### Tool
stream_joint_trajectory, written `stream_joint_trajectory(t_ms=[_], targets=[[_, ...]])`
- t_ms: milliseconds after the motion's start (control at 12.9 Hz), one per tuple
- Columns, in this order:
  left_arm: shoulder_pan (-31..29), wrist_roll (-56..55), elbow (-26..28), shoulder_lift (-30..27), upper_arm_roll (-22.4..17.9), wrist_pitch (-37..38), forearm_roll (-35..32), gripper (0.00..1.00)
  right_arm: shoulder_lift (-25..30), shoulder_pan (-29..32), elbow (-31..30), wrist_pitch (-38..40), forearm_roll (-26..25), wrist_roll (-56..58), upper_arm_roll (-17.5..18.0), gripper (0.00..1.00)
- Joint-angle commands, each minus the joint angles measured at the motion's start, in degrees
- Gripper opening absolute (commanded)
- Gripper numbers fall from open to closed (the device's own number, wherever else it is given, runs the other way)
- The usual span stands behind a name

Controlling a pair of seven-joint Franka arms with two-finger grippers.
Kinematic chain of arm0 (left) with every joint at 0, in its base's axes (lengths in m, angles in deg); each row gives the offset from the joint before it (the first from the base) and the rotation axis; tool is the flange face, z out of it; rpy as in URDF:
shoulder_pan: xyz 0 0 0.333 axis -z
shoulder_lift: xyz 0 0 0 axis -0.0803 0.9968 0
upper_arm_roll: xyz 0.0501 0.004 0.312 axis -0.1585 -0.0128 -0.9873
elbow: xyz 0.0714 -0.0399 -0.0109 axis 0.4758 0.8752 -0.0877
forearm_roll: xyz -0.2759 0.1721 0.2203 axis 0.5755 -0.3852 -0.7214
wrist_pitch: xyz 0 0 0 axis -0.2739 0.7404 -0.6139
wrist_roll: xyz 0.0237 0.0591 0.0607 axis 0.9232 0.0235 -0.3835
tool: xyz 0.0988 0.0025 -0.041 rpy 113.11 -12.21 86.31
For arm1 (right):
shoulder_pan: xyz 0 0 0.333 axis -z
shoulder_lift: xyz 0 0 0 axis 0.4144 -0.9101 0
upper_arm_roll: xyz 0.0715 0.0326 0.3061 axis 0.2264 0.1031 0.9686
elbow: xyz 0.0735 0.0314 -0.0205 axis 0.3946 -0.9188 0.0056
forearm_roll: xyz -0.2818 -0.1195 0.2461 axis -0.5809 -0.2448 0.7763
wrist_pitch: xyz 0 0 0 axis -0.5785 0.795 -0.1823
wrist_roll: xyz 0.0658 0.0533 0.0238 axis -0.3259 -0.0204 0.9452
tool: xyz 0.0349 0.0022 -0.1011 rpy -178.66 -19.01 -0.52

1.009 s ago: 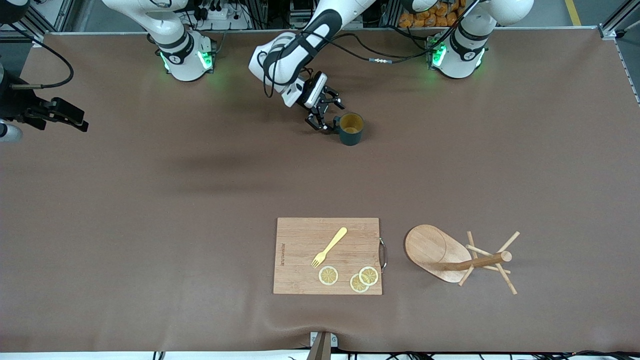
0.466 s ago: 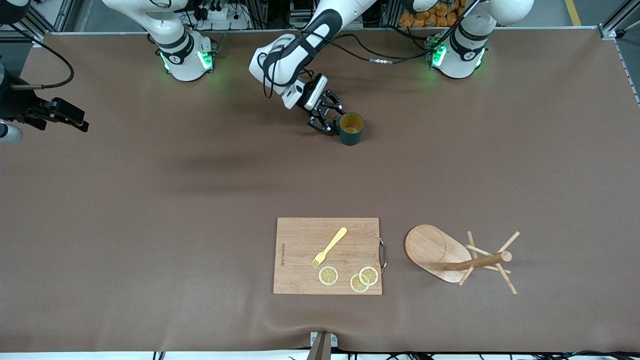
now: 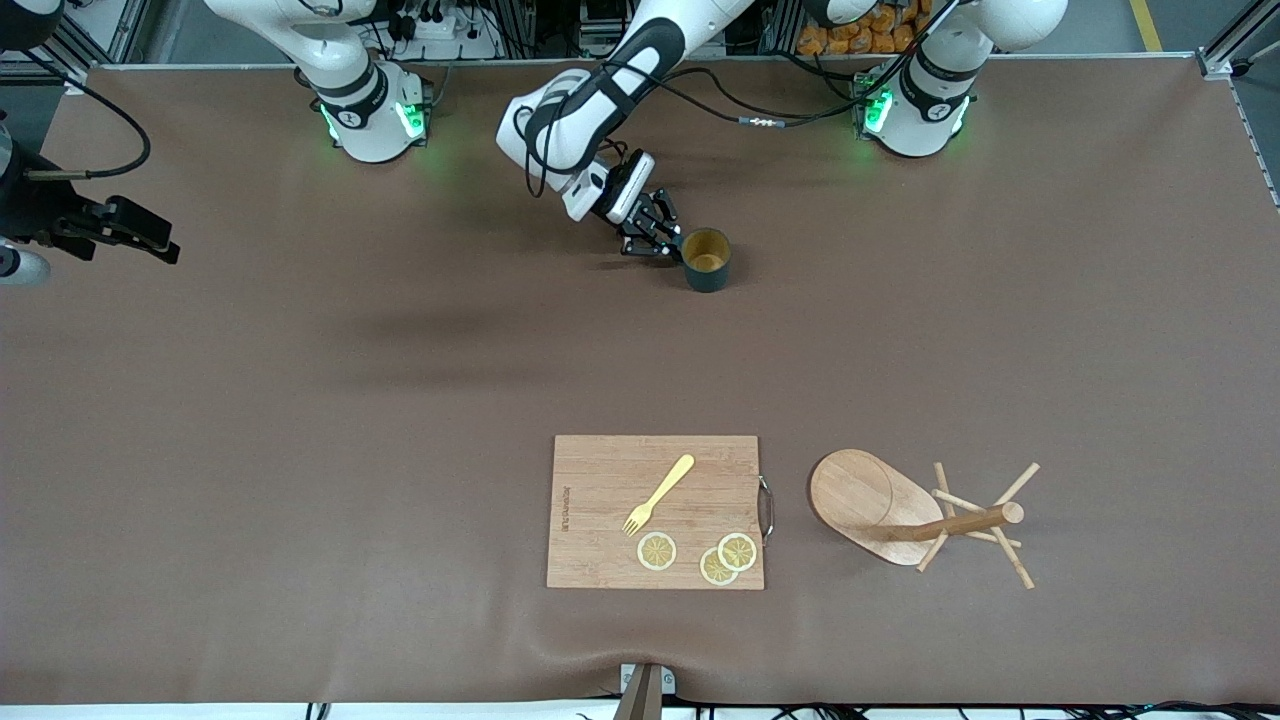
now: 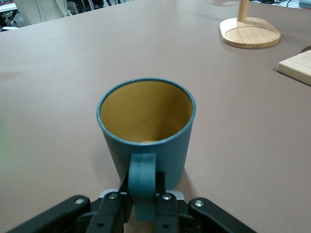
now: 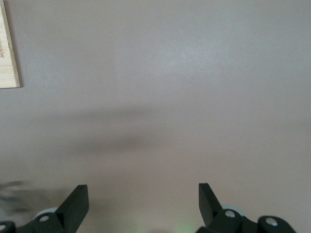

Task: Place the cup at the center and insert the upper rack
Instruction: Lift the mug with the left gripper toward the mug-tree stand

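Now that the left claw (image 4: 142,204) has closed on the small side handle of the dark teal-green mug with the mustard-yellow inside (image 3: 707,260), where a second ago its fingers stood apart around that handle, the cup looks ready to be lifted toward the centre of the brown desk (image 3: 300,400). It stands upright near the robots' bases. The right claw (image 5: 144,203) waits spread open over bare desk.

One mug; one light wooden mug tree (image 3: 915,515), standing upright beside one rectangular wooden cutting board (image 3: 600,480), which carries one yellow fork (image 3: 658,493) and three lemon slices (image 3: 657,551).
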Motion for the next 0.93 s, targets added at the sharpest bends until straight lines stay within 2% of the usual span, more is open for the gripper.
stream_joint_trajectory(t_ms=[0,310,543,854], targets=[[0.08,3.32,-0.13,-3.42,-1.18,0.75,-0.74,0.0,0.67,0.99,-0.7,-0.16,0.62,0.28,0.69,1.0],[-6.49,13.14,-0.22,-13.16,-0.75,0.57,1.18,0.0,0.84,0.9,-0.7,0.02,0.62,0.28,0.69,1.0],[-12.48,21.76,-0.04,-21.87,-0.66,-5.04,4.78,0.0,0.84,0.72,-0.7,-0.07,0.62,0.28,0.69,1.0],[-20.3,28.09,-0.13,-28.03,-0.57,-11.72,10.06,0.0,0.84,0.9,-0.7,0.11,0.62,0.28,0.69,1.0]])
